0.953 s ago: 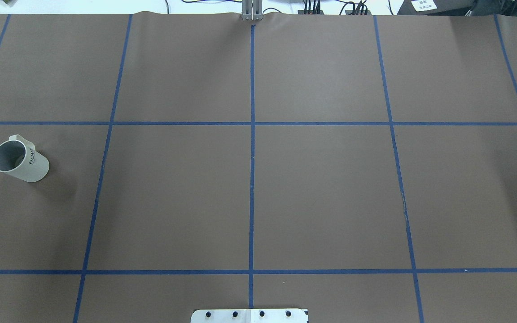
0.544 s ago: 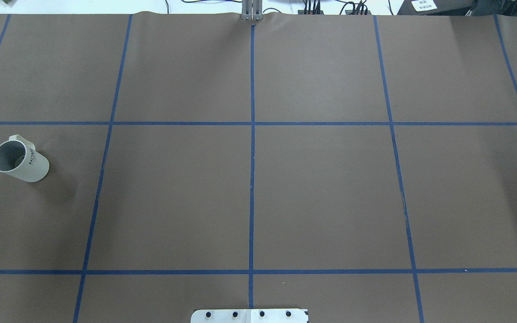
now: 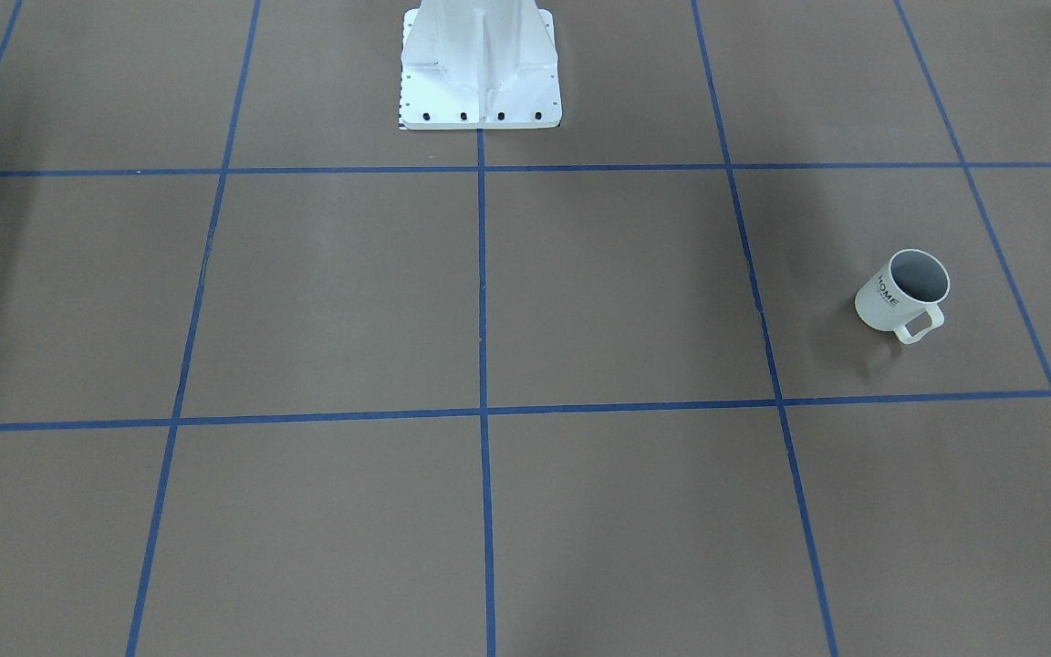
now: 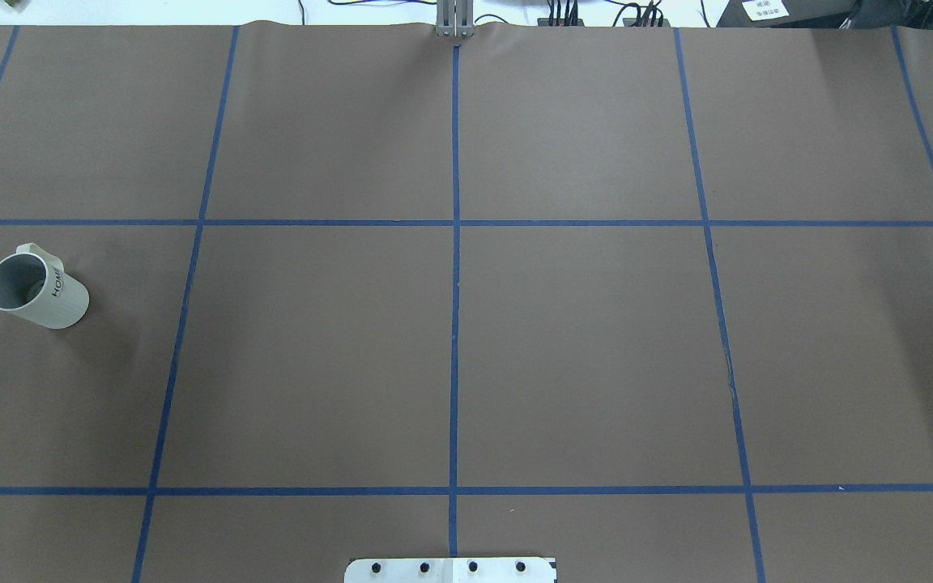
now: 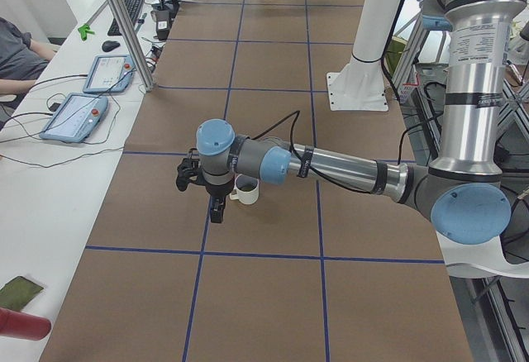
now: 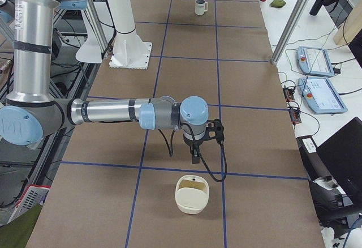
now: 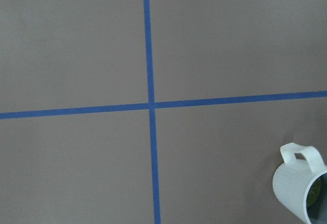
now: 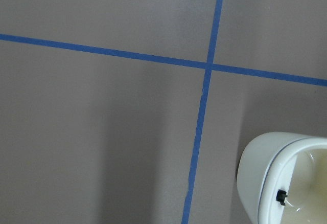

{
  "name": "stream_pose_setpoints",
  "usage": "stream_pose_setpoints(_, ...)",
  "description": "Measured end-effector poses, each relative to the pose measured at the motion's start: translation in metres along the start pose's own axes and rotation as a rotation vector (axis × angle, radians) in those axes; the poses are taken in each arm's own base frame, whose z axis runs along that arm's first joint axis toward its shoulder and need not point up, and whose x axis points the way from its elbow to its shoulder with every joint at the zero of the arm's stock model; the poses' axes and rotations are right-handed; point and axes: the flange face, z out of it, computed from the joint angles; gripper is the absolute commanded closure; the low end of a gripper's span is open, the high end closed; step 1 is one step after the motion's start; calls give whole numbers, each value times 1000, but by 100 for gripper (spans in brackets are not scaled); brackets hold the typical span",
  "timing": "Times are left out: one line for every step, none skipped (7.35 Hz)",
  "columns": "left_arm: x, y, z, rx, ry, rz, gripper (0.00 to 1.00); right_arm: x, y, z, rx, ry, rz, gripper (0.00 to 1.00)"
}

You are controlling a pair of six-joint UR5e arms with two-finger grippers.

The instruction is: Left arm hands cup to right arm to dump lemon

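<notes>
Cream-white "HOME" cup (image 4: 36,289) upright, ungrasped, on the brown counter (image 4: 450,348), at its left end; yellow-green lemon piece (image 7: 311,197) inside. Left hand (image 5: 216,213) and right hand (image 6: 195,157) are empty; whether open or closed cannot be told. Pickup, handover and dumping remain.

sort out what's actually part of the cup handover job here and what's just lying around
For the job:
cup
lemon, only a yellow-green glimpse inside the cup

Lying about:
white bowl
two tablets on the side bench
red cylinder
green cloth

Cream HOME cup (image 4: 39,290) upright, lemon (image 7: 311,197) seemingly inside
</notes>
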Motion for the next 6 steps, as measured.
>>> stream_pose_setpoints(25, 0, 17, -5, 13, -59, 0, -4, 0, -3, 6, 3, -7, 0)
stream_pose_setpoints(43, 2, 31, 0, 29, -115, 0, -4, 2, -3, 6, 4, -8, 0)
stream_pose_setpoints(59, 5, 44, -4, 43, -160, 0, -4, 2, -3, 6, 4, -10, 0)
stream_pose_setpoints(72, 9, 55, -18, 49, -182, 0, -4, 1, -3, 7, 3, -10, 0)
stream_pose_setpoints(82, 13, 67, -38, 50, -183, 0, -5, 1, -3, 8, 1, -9, 0)
stream_pose_setpoints(90, 17, 78, -59, 49, -174, 0, -5, 1, -3, 7, 0, -6, 0)
